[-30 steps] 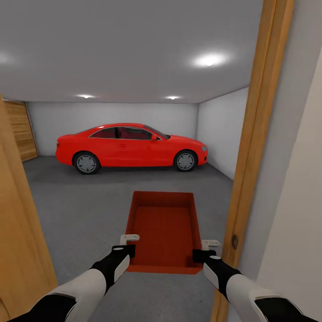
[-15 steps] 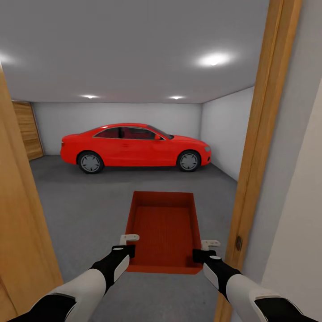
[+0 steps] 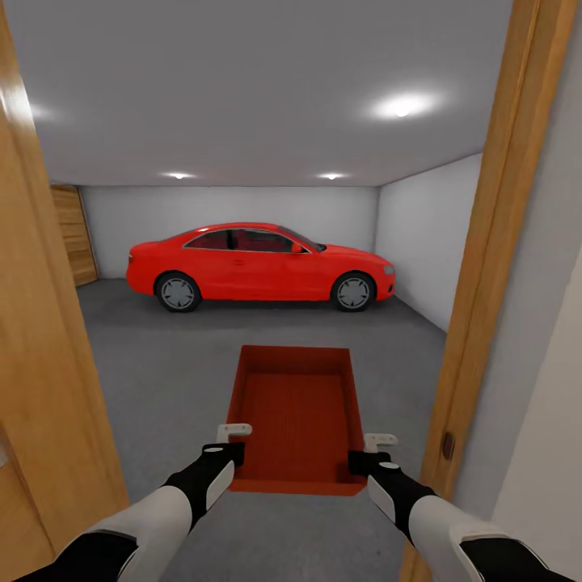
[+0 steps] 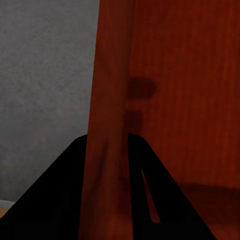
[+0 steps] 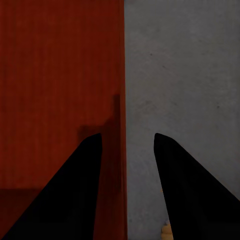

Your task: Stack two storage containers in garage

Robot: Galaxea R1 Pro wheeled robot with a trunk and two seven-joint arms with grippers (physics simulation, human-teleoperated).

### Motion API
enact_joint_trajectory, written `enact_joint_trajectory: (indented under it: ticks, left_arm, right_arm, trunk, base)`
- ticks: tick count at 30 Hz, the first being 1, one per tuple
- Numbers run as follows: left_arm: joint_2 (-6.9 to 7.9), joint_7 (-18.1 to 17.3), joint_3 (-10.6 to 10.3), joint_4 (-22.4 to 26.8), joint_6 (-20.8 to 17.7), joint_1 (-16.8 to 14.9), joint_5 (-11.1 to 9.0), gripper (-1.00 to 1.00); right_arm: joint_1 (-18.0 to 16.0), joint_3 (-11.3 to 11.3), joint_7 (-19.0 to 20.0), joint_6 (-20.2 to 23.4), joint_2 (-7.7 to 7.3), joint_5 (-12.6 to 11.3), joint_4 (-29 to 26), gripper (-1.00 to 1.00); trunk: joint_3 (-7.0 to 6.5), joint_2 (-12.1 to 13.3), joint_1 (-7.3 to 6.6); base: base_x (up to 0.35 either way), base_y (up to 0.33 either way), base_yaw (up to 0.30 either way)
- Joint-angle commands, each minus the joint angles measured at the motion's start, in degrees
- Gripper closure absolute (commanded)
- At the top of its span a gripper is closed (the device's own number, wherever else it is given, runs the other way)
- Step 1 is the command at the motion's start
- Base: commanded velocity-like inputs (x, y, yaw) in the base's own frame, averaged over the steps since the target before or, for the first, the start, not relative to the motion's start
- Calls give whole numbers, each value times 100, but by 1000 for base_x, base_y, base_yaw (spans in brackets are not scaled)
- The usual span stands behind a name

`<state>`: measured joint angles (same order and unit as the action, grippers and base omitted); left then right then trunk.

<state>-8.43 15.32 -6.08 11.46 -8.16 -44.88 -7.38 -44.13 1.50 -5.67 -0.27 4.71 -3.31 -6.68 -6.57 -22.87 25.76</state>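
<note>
One orange-red storage container hangs level in front of me over the garage's dark grey concrete floor. My left gripper is shut on the near end of its left wall, and my right gripper is open around the near end of its right wall. In the left wrist view the thin red wall runs between the black fingers of the left gripper. In the right wrist view the container's wall stands between the fingers of the right gripper, with grey floor beside it. The bin is empty.
I stand in a doorway: a wooden frame post rises close on the right and a wooden door panel close on the left. A red car is parked across the far end. A slatted wooden door shows at far left.
The whole picture has shifted to the right, with the left door panel larger. The container and both grippers sit the same in the view.
</note>
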Motion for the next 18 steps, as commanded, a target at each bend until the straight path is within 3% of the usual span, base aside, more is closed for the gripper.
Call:
enact_joint_trajectory:
  ticks: [1, 18]
  left_arm:
    - [10, 107, 46, 32, 9, -3, 123, 100]
    - [16, 103, 46, 32, 9, -3, 123, 100]
  right_arm:
    - [1, 19, -22, 1, 3, -100, 15, 100]
    - [1, 26, -23, 1, 4, -100, 18, 100]
  trunk:
    - [2, -5, 2]
    - [2, -5, 2]
  base:
    - [72, 0, 2]
    - [291, 0, 0]
